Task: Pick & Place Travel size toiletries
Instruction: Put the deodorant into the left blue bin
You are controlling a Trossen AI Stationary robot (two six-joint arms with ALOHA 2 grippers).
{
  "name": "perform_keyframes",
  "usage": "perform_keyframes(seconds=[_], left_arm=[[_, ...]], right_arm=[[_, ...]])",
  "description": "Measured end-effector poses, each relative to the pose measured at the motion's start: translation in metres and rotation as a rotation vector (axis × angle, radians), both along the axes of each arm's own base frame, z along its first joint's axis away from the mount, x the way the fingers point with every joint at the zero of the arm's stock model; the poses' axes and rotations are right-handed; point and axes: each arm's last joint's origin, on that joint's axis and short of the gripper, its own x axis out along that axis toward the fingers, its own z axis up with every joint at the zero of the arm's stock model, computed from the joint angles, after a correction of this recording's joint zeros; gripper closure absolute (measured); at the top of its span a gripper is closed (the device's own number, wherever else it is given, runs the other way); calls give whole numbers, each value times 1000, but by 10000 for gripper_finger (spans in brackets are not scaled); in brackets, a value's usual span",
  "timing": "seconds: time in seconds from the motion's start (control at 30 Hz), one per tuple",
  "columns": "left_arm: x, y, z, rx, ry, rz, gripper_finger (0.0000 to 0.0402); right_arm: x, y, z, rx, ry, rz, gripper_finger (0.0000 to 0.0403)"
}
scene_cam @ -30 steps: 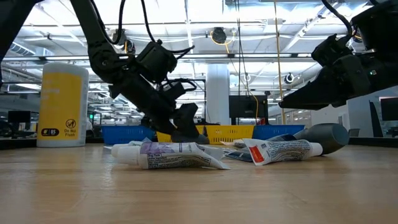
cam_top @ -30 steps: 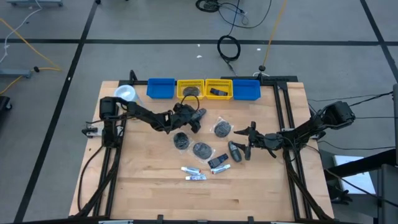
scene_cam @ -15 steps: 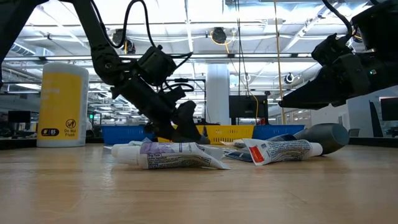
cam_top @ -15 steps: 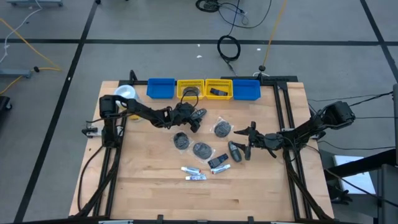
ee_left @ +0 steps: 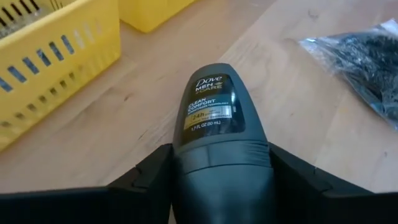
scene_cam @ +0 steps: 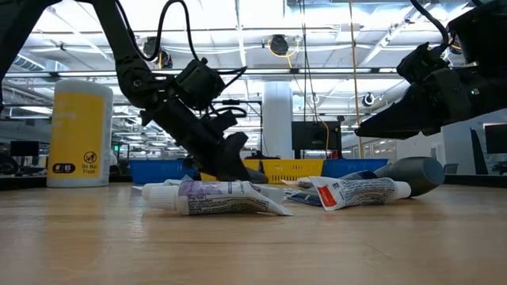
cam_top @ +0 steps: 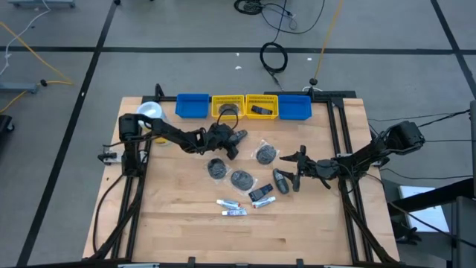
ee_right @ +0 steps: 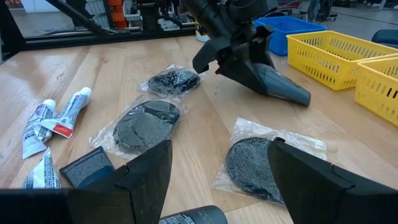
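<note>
My left gripper (cam_top: 225,139) is shut on a dark grey roll-on bottle (ee_left: 217,118), just in front of the yellow bins (cam_top: 227,106); the low view shows it as well (scene_cam: 230,158). My right gripper (cam_top: 297,165) hovers open over the right half of the table, beside another dark bottle (cam_top: 281,181) lying on its side. Three grey discs in clear wrap (cam_top: 217,168) (cam_top: 241,179) (cam_top: 266,153) lie flat between the arms. White tubes (cam_top: 232,208) and a small dark packet (cam_top: 260,196) lie nearer the near edge. My left gripper pinches the roll-on bottle between its two fingers (ee_left: 149,180), one on each side of the end behind the seam (ee_left: 221,155). The fingers lie along the bottle. It slants down from the fingers, with its labelled free end (ee_right: 298,95) low at the tabletop; whether that end touches the wood, I cannot tell.
A row of bins stands along the far edge: blue (cam_top: 192,106), two yellow, blue (cam_top: 294,106). One yellow bin (cam_top: 262,106) holds a dark item. A large yellow canister with a white lid (scene_cam: 79,133) stands at the far left corner. Bare wood lies along the near edge.
My left gripper has closed on the bottle, turning slightly but staying in nearly the same place. My right gripper has kept still.
</note>
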Motion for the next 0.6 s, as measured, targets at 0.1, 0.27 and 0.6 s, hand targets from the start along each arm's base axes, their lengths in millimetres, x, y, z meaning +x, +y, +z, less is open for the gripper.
perform_keyframes(seconds=[0.1,0.27,0.6], left_arm=[[0,-2,2,26,18,-27,203],[-2,-7,20,80,25,-34,174],[-35,-23,91,290,138,42,190]], right_arm=[[0,0,0,0,0,0,147],[0,0,0,0,1,0,147],[0,0,0,-1,2,0,147]])
